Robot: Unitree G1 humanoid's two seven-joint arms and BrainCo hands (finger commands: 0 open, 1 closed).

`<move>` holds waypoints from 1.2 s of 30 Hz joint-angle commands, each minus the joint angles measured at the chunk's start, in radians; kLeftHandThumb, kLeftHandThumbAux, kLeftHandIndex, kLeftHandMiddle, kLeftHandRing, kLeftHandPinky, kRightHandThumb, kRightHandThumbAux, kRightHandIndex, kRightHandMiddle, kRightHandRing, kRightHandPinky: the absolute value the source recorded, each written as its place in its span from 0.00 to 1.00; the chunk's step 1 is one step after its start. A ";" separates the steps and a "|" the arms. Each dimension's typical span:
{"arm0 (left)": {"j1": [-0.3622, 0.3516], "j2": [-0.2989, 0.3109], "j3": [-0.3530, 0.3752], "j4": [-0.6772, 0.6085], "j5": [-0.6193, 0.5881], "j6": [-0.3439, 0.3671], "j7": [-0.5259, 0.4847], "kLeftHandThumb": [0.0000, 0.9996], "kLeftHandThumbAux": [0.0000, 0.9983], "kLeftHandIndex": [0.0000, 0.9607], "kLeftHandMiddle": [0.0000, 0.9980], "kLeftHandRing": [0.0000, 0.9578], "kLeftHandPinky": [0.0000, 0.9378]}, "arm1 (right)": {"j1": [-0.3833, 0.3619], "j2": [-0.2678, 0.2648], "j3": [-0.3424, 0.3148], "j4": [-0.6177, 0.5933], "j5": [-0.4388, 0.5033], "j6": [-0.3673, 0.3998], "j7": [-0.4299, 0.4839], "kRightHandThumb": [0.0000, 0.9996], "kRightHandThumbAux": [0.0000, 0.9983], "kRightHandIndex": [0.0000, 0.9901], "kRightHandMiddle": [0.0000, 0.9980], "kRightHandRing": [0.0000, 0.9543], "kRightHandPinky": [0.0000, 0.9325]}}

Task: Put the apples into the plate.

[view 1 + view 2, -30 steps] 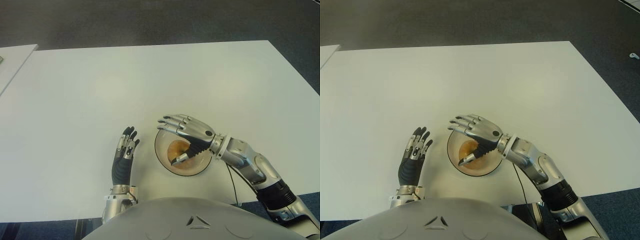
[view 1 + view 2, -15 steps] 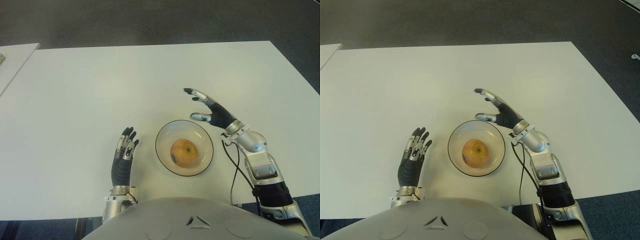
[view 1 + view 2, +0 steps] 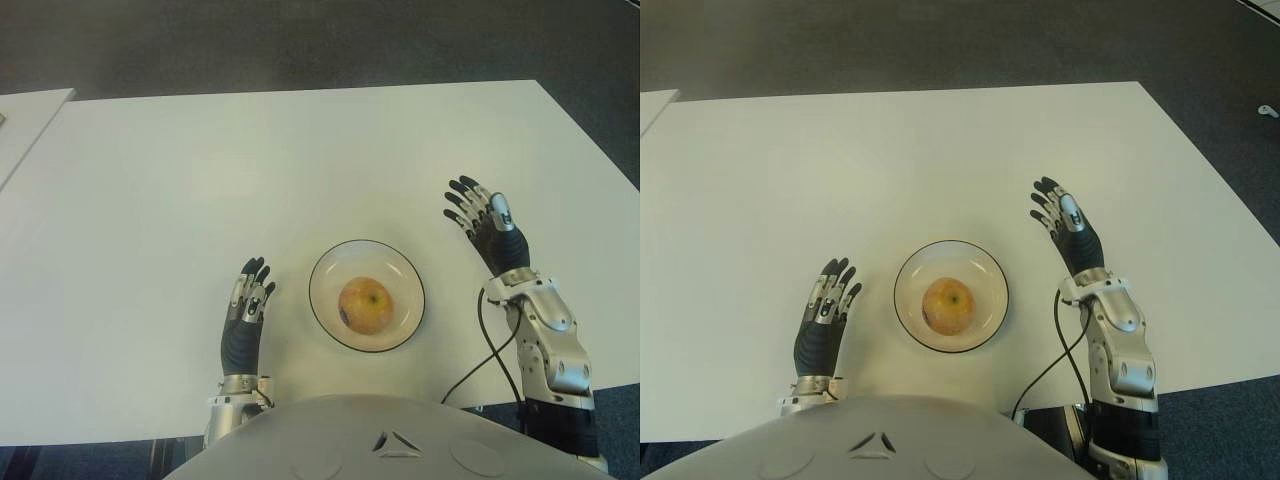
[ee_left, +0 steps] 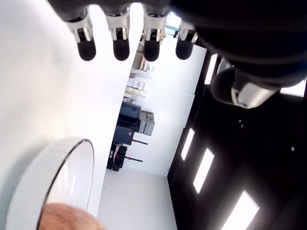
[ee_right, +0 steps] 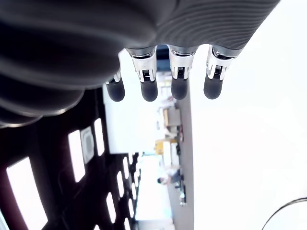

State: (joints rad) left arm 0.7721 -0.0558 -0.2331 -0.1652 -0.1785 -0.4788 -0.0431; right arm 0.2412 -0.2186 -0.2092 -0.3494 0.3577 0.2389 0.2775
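The left hand [image 3: 245, 315] is seen nearest, just left of the plate [image 3: 405, 268], fingers extended and holding nothing. The apple [image 3: 365, 305] is seen lying in the plate on the white table [image 3: 250, 170]. Farther out, to the plate's right, the right hand [image 3: 487, 230] is stretched flat, fingers spread, empty.

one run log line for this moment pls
apple: in plate | right hand: open, empty, right of plate | left hand: open, idle, left of plate | table: no other apple seen
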 commanded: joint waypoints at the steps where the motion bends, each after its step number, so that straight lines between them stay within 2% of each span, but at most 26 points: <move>1: 0.013 -0.015 0.009 -0.011 0.026 0.019 0.025 0.05 0.32 0.00 0.00 0.00 0.01 | 0.043 0.033 -0.047 0.005 0.053 -0.011 -0.005 0.08 0.24 0.01 0.00 0.00 0.00; 4: 0.016 -0.016 0.012 -0.017 0.025 0.020 0.025 0.05 0.32 0.00 0.00 0.00 0.01 | 0.072 0.048 -0.073 0.022 0.064 -0.043 0.001 0.08 0.24 0.02 0.00 0.00 0.00; 9: 0.020 -0.012 0.026 -0.027 0.019 0.030 0.017 0.05 0.32 0.00 0.00 0.00 0.00 | 0.119 0.082 -0.076 0.033 0.051 -0.079 -0.008 0.08 0.25 0.03 0.01 0.00 0.00; 17: 0.029 0.006 0.058 -0.034 0.022 0.042 0.012 0.05 0.33 0.00 0.00 0.00 0.00 | 0.228 0.122 -0.027 0.064 -0.013 -0.195 0.012 0.07 0.27 0.04 0.04 0.00 0.00; 26: 0.029 0.033 0.081 -0.020 0.046 0.053 0.000 0.06 0.33 0.00 0.00 0.00 0.00 | 0.294 0.120 0.029 0.077 -0.077 -0.270 0.031 0.07 0.25 0.03 0.04 0.00 0.00; 36: 0.015 0.067 0.079 0.022 0.058 0.009 -0.044 0.07 0.30 0.00 0.00 0.00 0.00 | 0.317 0.096 0.074 0.136 -0.130 -0.348 0.074 0.06 0.27 0.00 0.00 0.00 0.00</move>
State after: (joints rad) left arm 0.7933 -0.0011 -0.1600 -0.1594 -0.1272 -0.4663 -0.0687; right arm 0.5470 -0.1144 -0.1488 -0.2403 0.2431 -0.0840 0.3372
